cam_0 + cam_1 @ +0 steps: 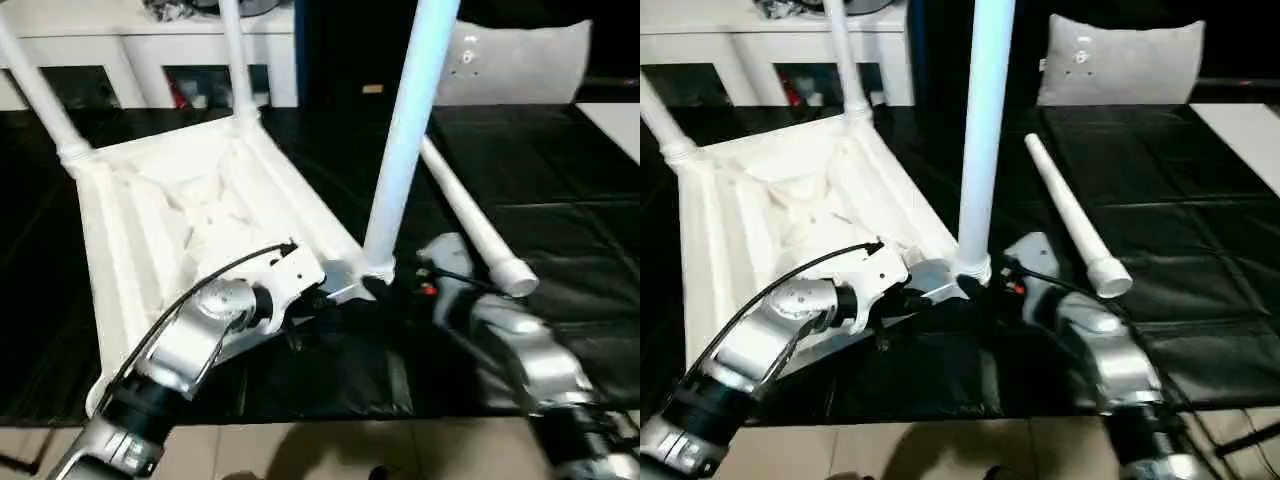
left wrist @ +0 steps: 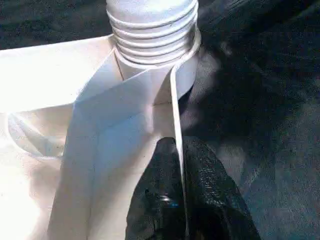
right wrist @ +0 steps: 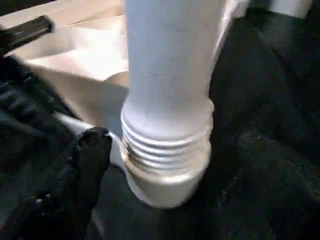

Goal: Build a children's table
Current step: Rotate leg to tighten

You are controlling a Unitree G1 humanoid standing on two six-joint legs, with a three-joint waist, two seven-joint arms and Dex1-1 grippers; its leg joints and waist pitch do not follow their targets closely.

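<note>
No writing, label, brand, number or sign can be read on anything here, in any of the four views.

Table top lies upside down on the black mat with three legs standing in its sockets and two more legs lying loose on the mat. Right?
Not quite. One loose leg lies on the mat, not two; the right eye view shows it. The table top is upside down, and three legs stand in its sockets, as said.

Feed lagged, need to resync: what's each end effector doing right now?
Left end effector: closed on the table top's side wall, beside the corner socket.
Right end effector: open, its fingers either side of the upright leg's threaded base.
</note>
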